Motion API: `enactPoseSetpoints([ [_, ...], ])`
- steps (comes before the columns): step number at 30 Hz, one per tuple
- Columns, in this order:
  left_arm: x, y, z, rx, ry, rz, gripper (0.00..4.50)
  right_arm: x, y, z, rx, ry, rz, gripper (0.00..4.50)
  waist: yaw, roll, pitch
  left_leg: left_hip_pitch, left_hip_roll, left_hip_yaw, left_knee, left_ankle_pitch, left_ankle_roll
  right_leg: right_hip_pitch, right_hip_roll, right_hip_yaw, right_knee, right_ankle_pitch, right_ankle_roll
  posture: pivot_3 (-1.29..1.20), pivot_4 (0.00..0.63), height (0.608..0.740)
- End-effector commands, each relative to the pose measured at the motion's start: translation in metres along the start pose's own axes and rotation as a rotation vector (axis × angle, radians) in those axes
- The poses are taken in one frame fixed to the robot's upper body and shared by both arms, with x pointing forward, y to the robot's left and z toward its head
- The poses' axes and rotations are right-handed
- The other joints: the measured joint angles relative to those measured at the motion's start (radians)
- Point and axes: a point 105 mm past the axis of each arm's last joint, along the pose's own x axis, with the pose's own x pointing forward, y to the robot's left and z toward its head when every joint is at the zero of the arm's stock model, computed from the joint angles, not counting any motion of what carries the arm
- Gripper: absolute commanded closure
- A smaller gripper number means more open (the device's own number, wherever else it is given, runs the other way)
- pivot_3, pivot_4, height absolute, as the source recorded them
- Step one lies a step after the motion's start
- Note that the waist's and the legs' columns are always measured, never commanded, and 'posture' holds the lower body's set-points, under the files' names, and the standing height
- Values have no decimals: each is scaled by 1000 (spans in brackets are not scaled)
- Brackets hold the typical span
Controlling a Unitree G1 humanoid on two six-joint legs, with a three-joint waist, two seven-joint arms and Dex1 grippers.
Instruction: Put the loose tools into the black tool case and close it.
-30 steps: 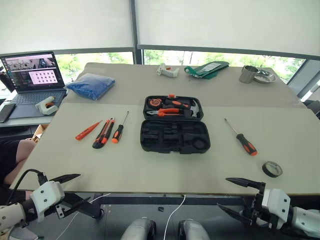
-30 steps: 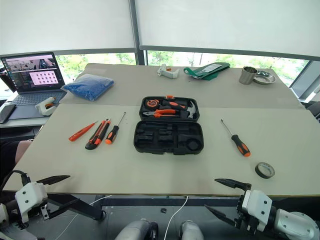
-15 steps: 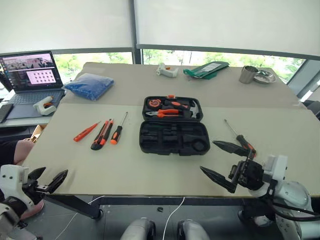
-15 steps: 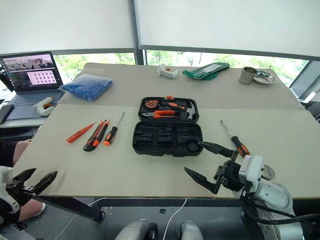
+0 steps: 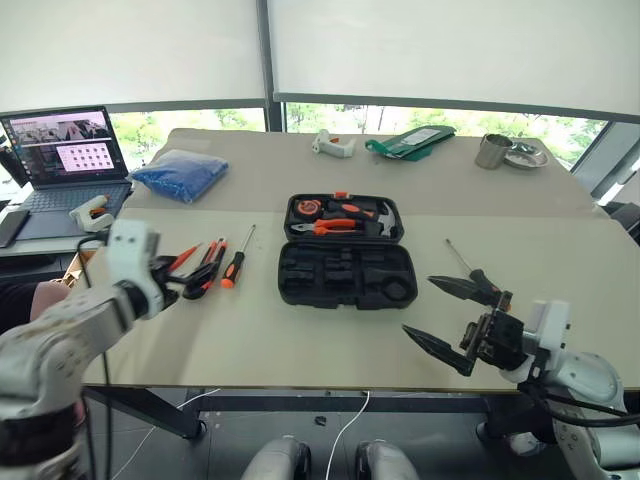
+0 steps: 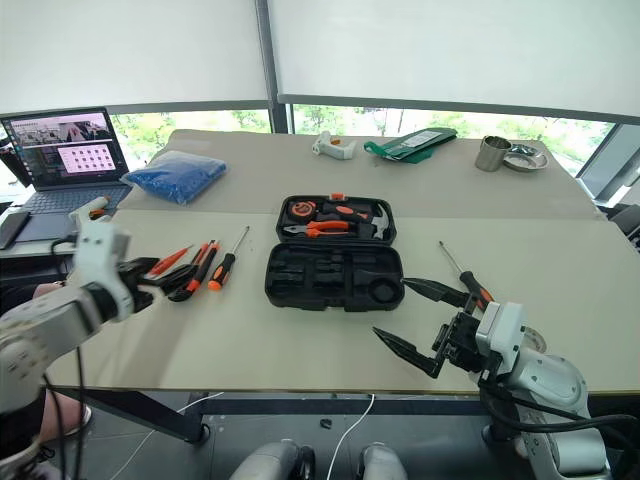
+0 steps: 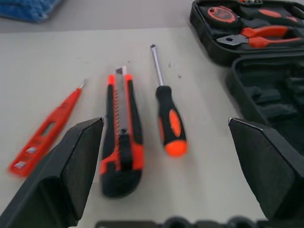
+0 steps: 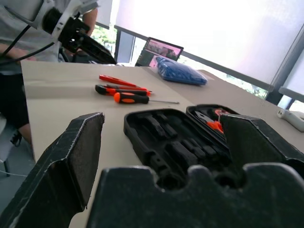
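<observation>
Lying open mid-counter (image 5: 300,340), the case (image 5: 345,275) has its far half filled: hammer (image 5: 385,212), pliers (image 5: 335,225) and tape measure (image 5: 309,207) sit in their recesses. The near half's moulded slots hold nothing. To the case's left, side by side on the counter: a slim orange screwdriver (image 7: 45,130), the knife (image 7: 121,137), then a black-orange screwdriver (image 7: 168,118) nearest the case. Another screwdriver (image 5: 470,268) lies right of the case, handle partly behind the right hand (image 5: 445,315). What may be the tape roll (image 6: 532,343) shows as a sliver behind the right arm; can't tell for sure. Left hand (image 5: 185,283) hovers just before the three left tools, fingers (image 7: 71,166) spread wide, holding nothing. Right hand sits over the near right counter edge, also spread wide and empty, pointing toward the case. At the far side: blue bag (image 5: 182,170), laptop (image 5: 68,150) on a side desk, a green pouch (image 5: 412,140), a metal cup (image 5: 494,150).
</observation>
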Motion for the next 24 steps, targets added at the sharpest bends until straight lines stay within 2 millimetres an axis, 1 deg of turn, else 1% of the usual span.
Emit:
enactPoseSetpoints([
  [1, 26, -8, -2, 31, 37, 78, 0, 2, -3, 10, -41, -11, -2, 15, -7, 0, 0, 0, 0, 0, 0, 1, -2, 0, 0, 0, 0, 2, -3, 0, 150, 740],
  [2, 33, -14, -3, 48, 44, 75, 0, 1, -4, 10, -45, -11, -1, 15, -10, 0, 0, 0, 0, 0, 0, 2, -3, 0, 0, 1, 0, 4, -6, 0, 150, 740],
  [4, 46, -20, -5, 25, 41, 95, 0, 0, -4, 11, -43, -11, -4, 15, -12, 0, 0, -1, 0, 0, 0, 0, 0, 0, 0, 0, 0, 4, -7, 0, 150, 740],
  [6, 57, -27, -15, 52, 79, 113, 0, -2, -6, 12, -47, -11, -7, 15, -10, -1, 0, -1, 0, 0, 0, -1, 1, 0, -1, 0, -1, 4, -6, 0, 150, 740],
  [8, 64, -28, -24, 33, 115, 155, 0, -4, -7, 13, -53, -9, -7, 15, -10, -1, 0, -1, 1, 0, 0, -1, 1, 0, -1, 0, -2, 4, -6, 0, 150, 740],
  [12, 67, -26, -17, 36, 49, 213, 0, -9, -8, 11, -53, -1, -14, 15, -9, -1, 1, -2, 1, 0, 0, -1, 2, 0, -2, 0, -3, 4, -6, 0, 150, 740],
  [17, 73, -28, -28, 13, 93, 196, 0, -9, -8, 10, -52, 3, -14, 15, -9, -1, 1, -2, 1, 0, 0, -1, 2, 0, -2, 0, -3, 4, -6, 0, 150, 740],
  [20, 79, -24, -35, 1, 138, 204, 0, -7, -9, 10, -49, 1, -10, 15, -9, -1, 1, -3, 1, 0, 0, -1, 2, -1, -2, 0, -3, 4, -6, 0, 150, 740],
  [24, 84, -21, -35, -8, 147, 221, 0, -5, -13, 14, -40, -5, -1, 15, -9, -1, 1, -2, 1, 0, 1, -1, 2, 0, -2, -1, -3, 4, -6, 0, 150, 740],
])
